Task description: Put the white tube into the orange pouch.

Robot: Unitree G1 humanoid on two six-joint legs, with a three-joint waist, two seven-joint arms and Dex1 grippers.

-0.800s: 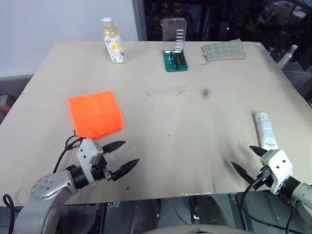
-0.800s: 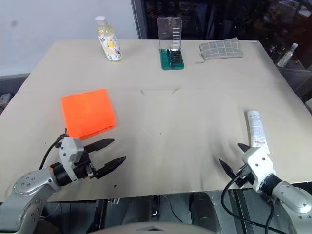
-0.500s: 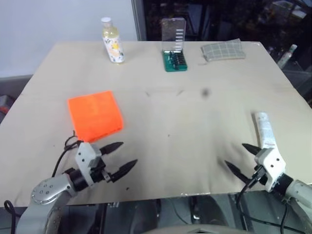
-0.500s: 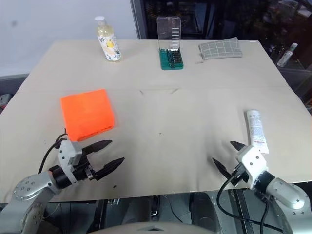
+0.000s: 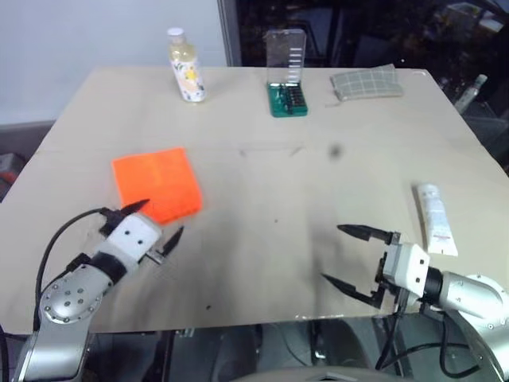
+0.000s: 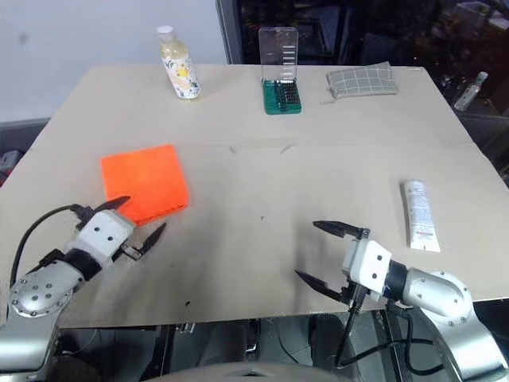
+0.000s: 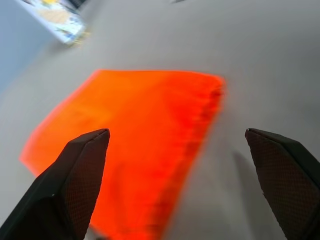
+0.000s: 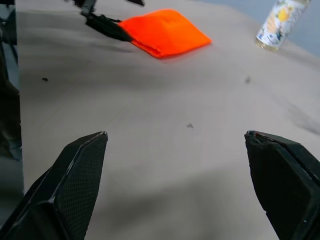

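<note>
Left claw (image 5: 157, 222) spread wide and empty, hovering at the near edge of the bright neon-orange soft fabric pouch (image 5: 156, 185) lying flat on the left of the beige counter (image 5: 270, 159). Right claw (image 5: 350, 259) likewise wide and empty, turned toward the left over bare counter, with the small flat white squeeze tube (image 5: 435, 218) lying just beyond it, near the right edge, well apart from the pouch.

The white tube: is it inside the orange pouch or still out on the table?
Out. The white tube lies flat on the table near its right edge, far from the orange pouch.
</note>
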